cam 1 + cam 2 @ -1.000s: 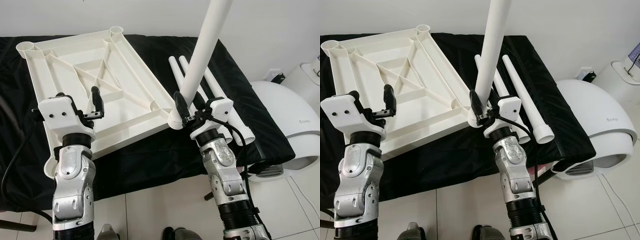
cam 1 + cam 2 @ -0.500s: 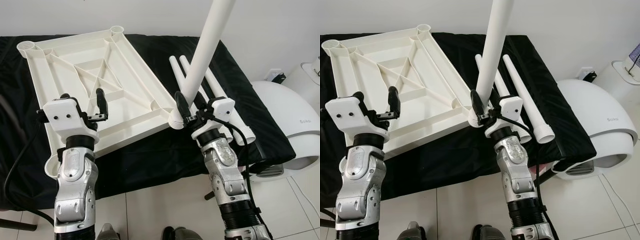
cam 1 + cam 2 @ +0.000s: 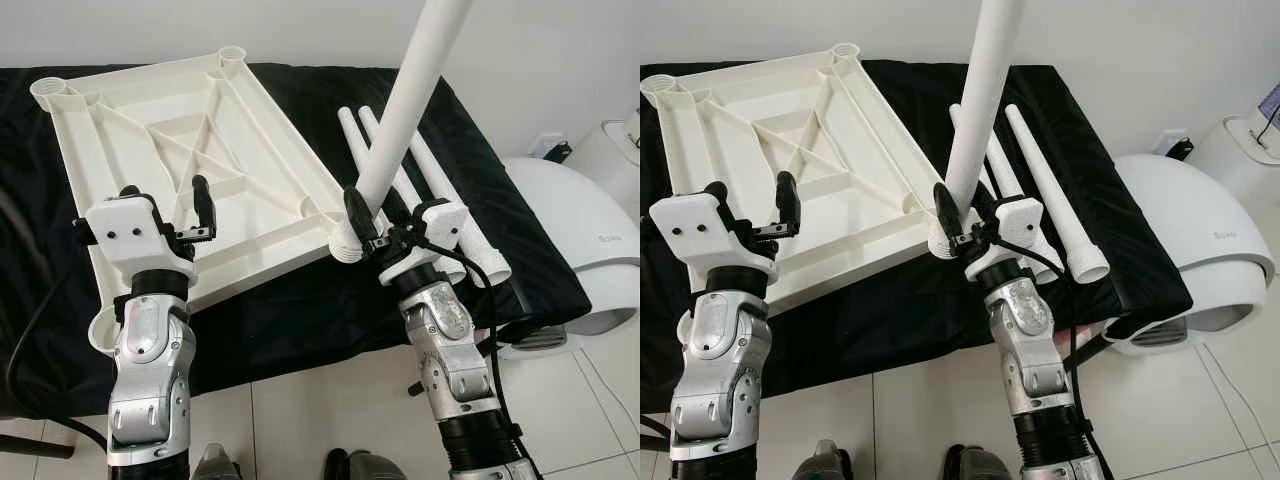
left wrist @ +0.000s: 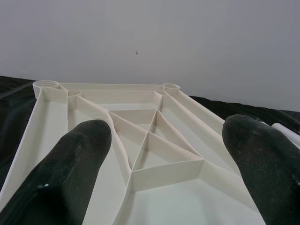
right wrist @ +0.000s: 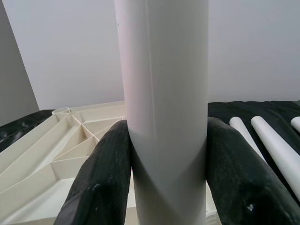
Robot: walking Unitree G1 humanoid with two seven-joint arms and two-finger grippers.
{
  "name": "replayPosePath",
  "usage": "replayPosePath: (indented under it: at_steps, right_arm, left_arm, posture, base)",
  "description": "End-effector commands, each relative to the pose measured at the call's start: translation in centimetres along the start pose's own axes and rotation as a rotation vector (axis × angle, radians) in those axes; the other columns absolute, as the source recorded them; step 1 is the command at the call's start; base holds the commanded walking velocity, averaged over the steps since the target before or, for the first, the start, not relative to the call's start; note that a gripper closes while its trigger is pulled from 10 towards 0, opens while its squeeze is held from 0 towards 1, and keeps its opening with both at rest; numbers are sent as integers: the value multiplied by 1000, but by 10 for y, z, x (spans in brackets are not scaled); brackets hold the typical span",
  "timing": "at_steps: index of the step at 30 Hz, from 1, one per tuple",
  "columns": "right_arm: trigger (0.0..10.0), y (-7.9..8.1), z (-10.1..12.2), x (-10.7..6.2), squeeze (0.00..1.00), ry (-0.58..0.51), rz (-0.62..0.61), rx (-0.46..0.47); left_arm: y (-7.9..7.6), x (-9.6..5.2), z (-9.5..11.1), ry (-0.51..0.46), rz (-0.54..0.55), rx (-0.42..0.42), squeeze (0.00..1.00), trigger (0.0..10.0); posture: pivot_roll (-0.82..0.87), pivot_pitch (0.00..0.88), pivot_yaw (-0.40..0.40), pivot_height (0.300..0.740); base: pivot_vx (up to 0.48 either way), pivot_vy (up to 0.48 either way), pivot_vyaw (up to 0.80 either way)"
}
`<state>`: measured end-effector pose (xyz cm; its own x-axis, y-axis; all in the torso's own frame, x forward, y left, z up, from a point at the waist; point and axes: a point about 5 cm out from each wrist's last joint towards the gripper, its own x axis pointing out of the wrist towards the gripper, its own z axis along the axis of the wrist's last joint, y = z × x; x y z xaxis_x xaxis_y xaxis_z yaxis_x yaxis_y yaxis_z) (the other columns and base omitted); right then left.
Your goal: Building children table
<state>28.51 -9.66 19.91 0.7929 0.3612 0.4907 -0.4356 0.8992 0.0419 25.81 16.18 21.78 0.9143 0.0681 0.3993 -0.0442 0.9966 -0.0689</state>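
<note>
Gripping a white table leg (image 3: 405, 105) upright at the tabletop's near right corner
Right gripper (image 3: 368, 215) clamps the leg between both fingers; left gripper (image 3: 165, 205), jaws spread wide, hovers over the upturned white tabletop (image 3: 130, 140) on black cloth (image 3: 470, 180)

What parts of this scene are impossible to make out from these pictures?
- Top of the upright table leg: cut off by the upper edge in both eye views.
- Whether its foot sits in the tabletop corner socket: hidden by the right pincer.
- Near left corner of the tabletop: hidden behind the left pincer and its arm.
- Lower ends of the loose legs on the black cloth: partly covered by the right arm.
</note>
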Motion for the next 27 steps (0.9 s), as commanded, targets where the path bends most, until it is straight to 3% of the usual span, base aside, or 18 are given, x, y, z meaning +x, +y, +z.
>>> replayPosePath:
  at_steps: [1,19,27]
  right_arm:
    - [10000,-1,-1,-5,0,11,-5,5]
    - [10000,-11,0,-19,0,36,-28,-26]
    - [10000,-11,-12,-25,0,80,-36,-29]
  left_arm:
    - [-1,-2,0,-1,-8,11,0,10000]
    - [4,-5,-3,15,-25,52,0,10000]
    - [3,-15,-17,78,-22,64,0,10000]
  posture:
    - [124,132,-68,740]
    - [121,139,-63,740]
    - [128,144,-68,740]
  base:
    - [0,0,0]
    - [0,0,0]
    - [0,0,0]
